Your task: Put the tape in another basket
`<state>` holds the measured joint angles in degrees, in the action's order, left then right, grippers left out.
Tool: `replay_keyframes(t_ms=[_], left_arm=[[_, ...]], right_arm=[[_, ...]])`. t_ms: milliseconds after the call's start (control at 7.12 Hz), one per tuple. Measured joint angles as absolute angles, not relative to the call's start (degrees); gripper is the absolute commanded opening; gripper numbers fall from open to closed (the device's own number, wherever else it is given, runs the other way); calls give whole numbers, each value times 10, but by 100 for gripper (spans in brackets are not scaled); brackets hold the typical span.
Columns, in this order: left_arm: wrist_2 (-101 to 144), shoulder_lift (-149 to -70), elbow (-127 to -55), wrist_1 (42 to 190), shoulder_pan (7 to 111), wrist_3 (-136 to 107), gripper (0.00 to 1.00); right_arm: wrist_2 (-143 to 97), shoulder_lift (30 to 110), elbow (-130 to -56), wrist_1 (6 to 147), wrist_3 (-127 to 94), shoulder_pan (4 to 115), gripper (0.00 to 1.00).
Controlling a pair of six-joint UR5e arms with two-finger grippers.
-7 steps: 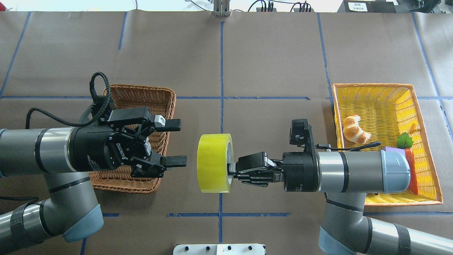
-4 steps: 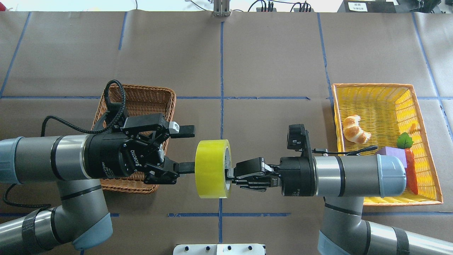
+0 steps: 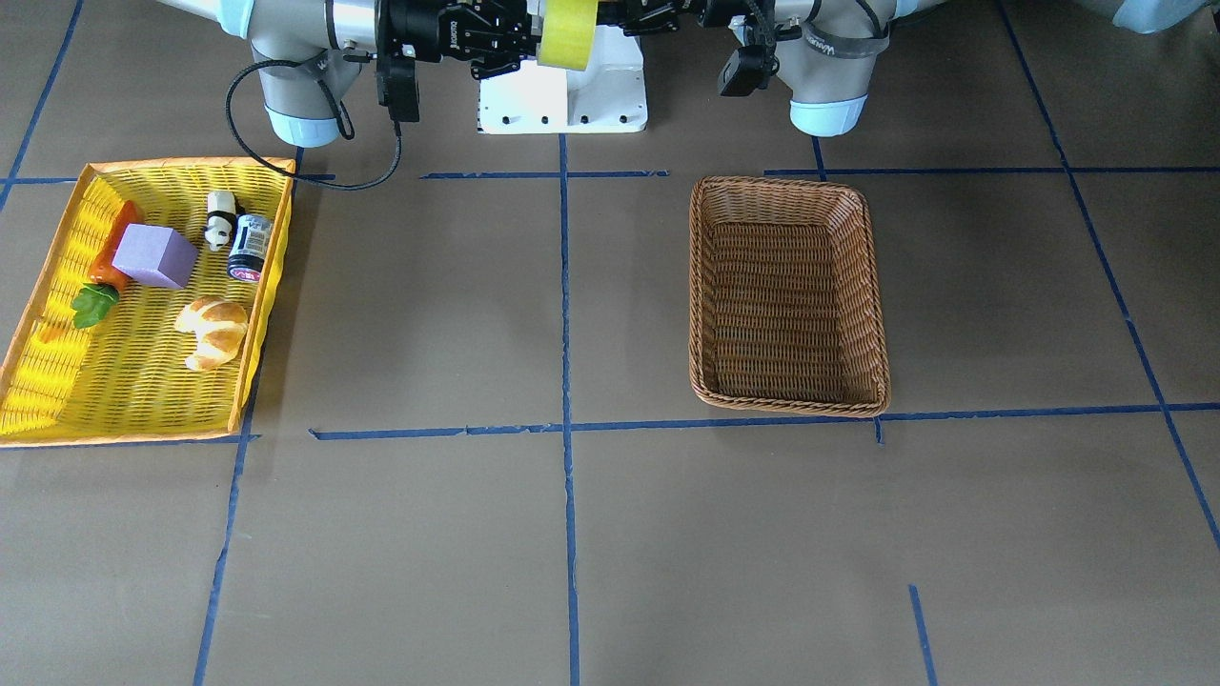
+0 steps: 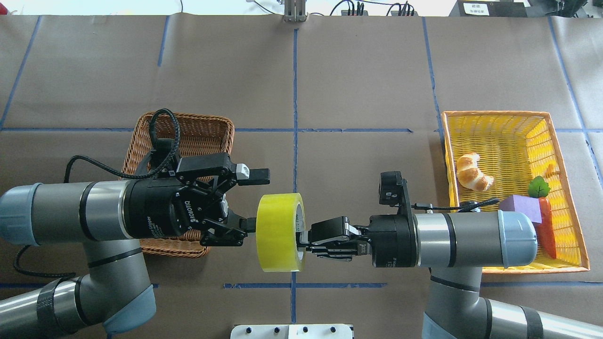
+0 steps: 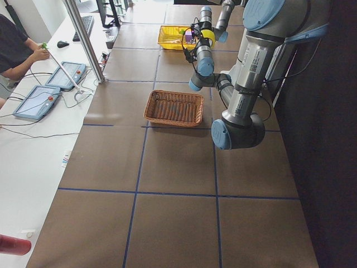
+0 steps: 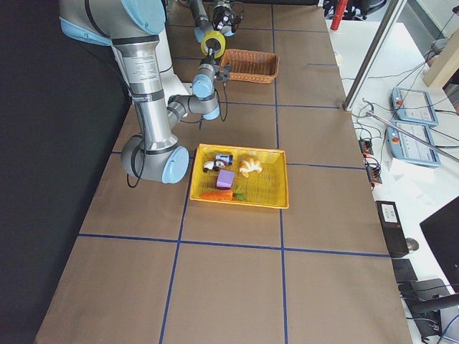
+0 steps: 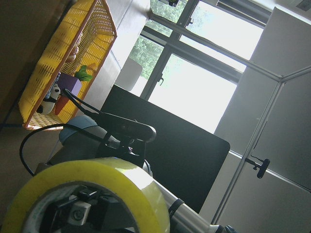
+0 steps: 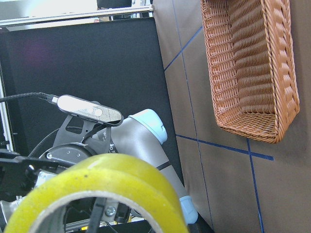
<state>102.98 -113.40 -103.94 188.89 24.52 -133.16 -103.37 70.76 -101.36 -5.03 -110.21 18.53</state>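
While my right gripper (image 4: 305,238) pinched the tape (image 4: 278,230) by its rim above the table (image 4: 358,94), I had my left gripper (image 4: 258,200) spread wide at its other face, near the basket (image 4: 202,123).

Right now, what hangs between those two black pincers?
The wide roll of translucent yellow packing tape, gripped by the right pincer; the open left pincer faces its other side. The overhead view shows this.

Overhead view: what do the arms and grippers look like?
Silver-grey tubes, pale blue joint caps, black rings: left arm, right arm. Black two-fingered linkages: left gripper, right gripper; the left reads ROBOTIQ in white. A black braided cable loops at the left wrist; a thinner black cable runs to the right wrist's black camera.
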Motion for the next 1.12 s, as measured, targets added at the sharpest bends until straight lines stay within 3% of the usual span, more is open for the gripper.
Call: replay_keyframes(t_ms=[281, 421, 561, 702, 1123], left_arm=[[1019, -1140, -1039, 1882, 241, -1331, 88], [1017, -1140, -1038, 1881, 239, -1330, 73], [1016, -1141, -1038, 1880, 238, -1330, 28], [1015, -1141, -1038, 1880, 237, -1329, 2], [1017, -1139, -1039, 1879, 236, -1329, 0]], right_arm=[[-1031, 708, -1014, -51, -1102, 184, 11], [-1027, 708, -1015, -52, -1103, 182, 34], [-1024, 707, -1016, -52, -1103, 180, 80], [-1023, 706, -1016, -52, -1103, 179, 100], [-1011, 701, -1016, -52, -1103, 178, 100]])
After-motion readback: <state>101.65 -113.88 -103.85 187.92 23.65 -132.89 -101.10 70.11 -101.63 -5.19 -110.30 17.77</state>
